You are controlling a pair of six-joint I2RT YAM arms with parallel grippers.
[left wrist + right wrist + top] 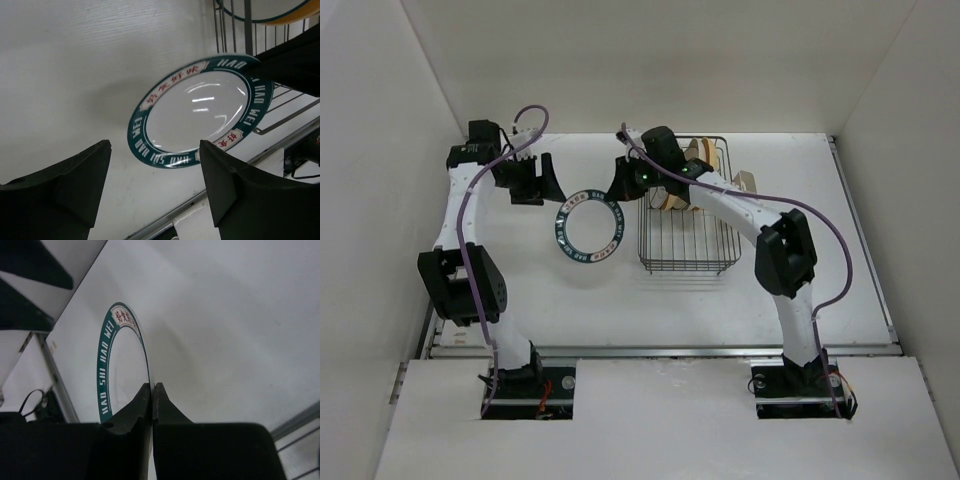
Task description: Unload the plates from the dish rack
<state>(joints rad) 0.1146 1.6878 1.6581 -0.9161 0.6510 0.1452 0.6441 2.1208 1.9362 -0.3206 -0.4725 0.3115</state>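
A white plate with a dark green lettered rim (588, 228) hangs tilted over the table, left of the dish rack (690, 245). My right gripper (622, 187) is shut on the plate's rim; the right wrist view shows the plate (125, 360) edge-on, pinched between that gripper's jaws (152, 386). My left gripper (535, 181) is open and empty, just left of the plate and apart from it. In the left wrist view the plate (200, 107) lies beyond the open left gripper (155, 146). Pale tan plates (698, 155) stand in the far end of the rack.
A small beige holder (745, 181) is clipped to the rack's right side. The rack's wires (280, 117) show in the left wrist view beside the plate, with a tan-rimmed plate (270, 11) above. White walls close in the table at the left, back and right.
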